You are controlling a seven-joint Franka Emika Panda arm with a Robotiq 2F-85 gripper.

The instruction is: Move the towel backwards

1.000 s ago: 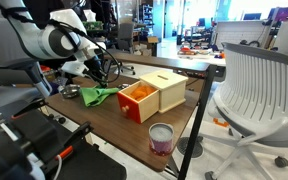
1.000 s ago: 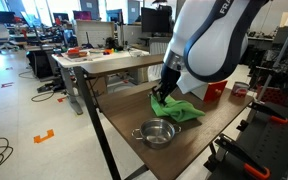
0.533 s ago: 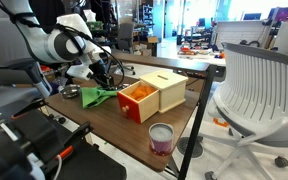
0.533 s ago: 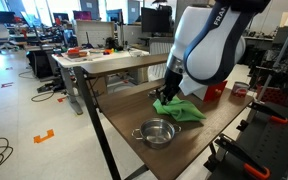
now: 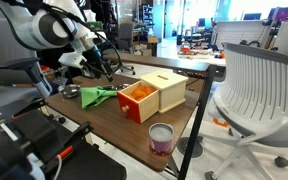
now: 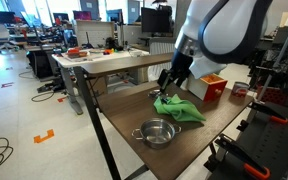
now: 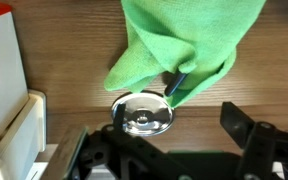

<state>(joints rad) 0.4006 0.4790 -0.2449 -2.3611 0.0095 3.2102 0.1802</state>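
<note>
My fingers [image 7: 246,130] hang wide and empty over the green towel [image 5: 97,95], which lies lengthwise from steel bowl [image 5: 71,91] toward wooden box [image 5: 138,101].

A steel bowl [image 6: 157,131], wooden box [image 5: 139,101] and cup [image 5: 161,137] sit on the table [image 5: 112,124].

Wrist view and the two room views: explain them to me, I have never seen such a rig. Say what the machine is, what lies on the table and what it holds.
The machine is a white robot arm ending in a two-fingered gripper. Both exterior views come from cameras in the room, on different sides of the table. The wrist view comes from a camera on the arm, looking down past the fingers. On the table lie a green towel, a small metal bowl, a wooden box and a cup. The gripper hangs by the towel, open, holding nothing.
</note>
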